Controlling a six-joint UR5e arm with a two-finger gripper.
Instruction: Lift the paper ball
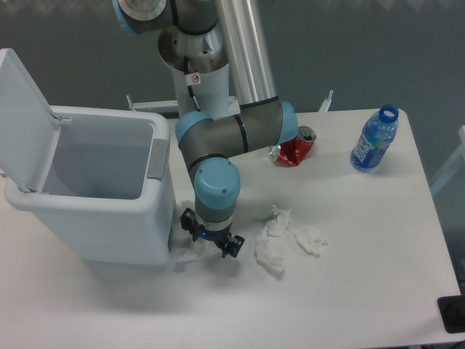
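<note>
Several crumpled white paper pieces lie on the white table. One paper ball point(187, 254) sits against the foot of the bin, partly hidden under my gripper point(211, 238). The gripper points straight down over it, open, with its dark fingers point(232, 246) spread to either side; whether they touch the paper I cannot tell. More crumpled paper lies to the right: one piece point(269, 251) near the gripper, one point(279, 219) just behind it, and one point(311, 238) farther right.
A white bin point(102, 211) with its lid point(20, 109) up stands right beside the gripper on the left. A crushed red can point(295, 148) lies behind the arm's elbow, and a blue water bottle point(374, 140) stands at the back right.
</note>
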